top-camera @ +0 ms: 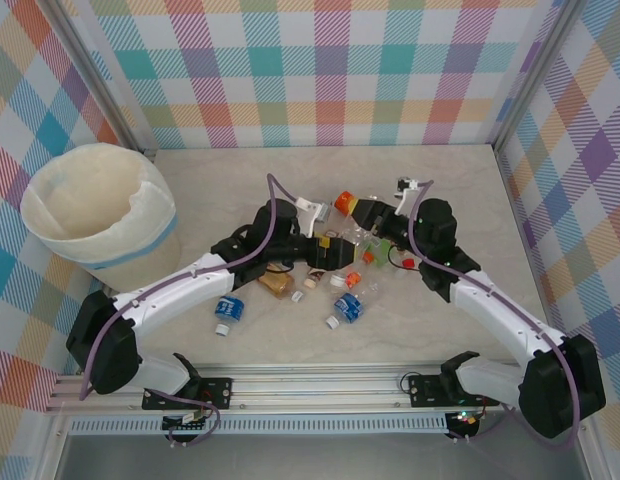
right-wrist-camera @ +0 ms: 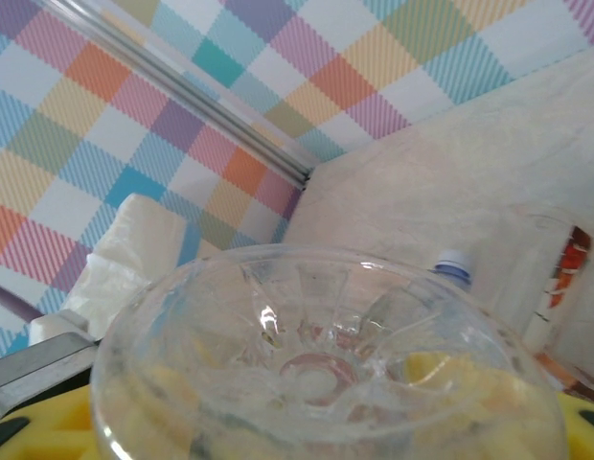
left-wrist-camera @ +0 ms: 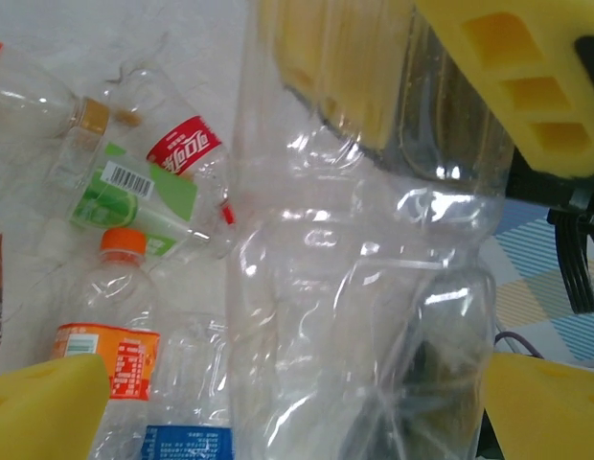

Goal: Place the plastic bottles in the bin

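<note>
White arm links (top-camera: 175, 288), black joints (top-camera: 100, 345), purple cables (top-camera: 274, 205), yellow tool fingers (left-wrist-camera: 527, 86).

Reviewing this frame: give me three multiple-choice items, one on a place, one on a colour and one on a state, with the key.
1. Where does the bin stand on the table?
A. far left corner
B. between the arm bases
C. far right corner

2. In the left wrist view, what colour is the cap of the orange-labelled bottle?
A. blue
B. orange
C. green

3. What is the right gripper doing?
A. open over the bin
B. shut on a clear bottle
C. lying empty on the table

Key: 1 A, the top view has it at the back by the left wall. 2 B, the cap matches the label. 3 B, the right wrist view has the bottle's base clamped in the gripper.
</note>
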